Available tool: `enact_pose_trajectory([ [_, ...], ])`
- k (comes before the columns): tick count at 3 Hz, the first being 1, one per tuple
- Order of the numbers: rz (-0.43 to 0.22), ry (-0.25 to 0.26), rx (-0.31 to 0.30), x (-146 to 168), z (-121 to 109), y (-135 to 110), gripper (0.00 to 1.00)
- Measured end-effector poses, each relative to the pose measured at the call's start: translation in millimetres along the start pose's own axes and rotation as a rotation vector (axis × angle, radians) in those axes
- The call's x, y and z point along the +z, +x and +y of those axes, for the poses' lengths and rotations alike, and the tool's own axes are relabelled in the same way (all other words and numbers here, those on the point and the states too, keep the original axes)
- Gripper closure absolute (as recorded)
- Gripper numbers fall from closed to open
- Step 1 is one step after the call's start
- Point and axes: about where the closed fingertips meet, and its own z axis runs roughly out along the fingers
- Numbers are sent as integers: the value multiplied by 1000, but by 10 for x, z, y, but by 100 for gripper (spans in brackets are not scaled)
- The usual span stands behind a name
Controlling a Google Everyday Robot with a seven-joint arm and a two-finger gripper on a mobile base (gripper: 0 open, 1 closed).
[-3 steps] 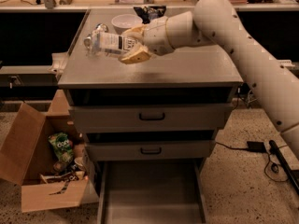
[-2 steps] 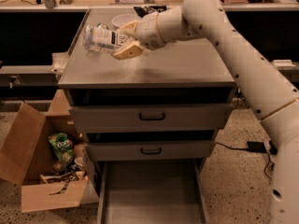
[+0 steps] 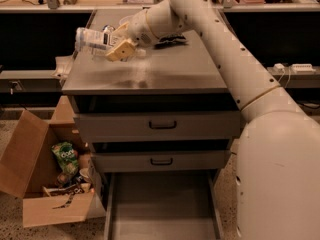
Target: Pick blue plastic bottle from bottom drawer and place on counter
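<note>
Reaching leftward — gripper (image 3: 116,44) round bottle (image 3: 90,39), above counter (image 3: 170,71)

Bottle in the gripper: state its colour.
The bottle is pale, translucent, with a whitish label; camera view. The gripper holds it above the edge of the counter.

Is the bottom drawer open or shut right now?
Open: the bottom drawer is pulled out below the two handled drawers, its grey floor showing. The gripper holds the blue plastic bottle over the counter.
</note>
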Motion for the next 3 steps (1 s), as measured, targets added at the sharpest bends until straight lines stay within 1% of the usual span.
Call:
enact_pose_trajectory([
  [1,21,-13,45,102,30,60,100],
  [2,31,2,85,137,65,223,83],
  [3,34,28,102,92,54,315,61],
])
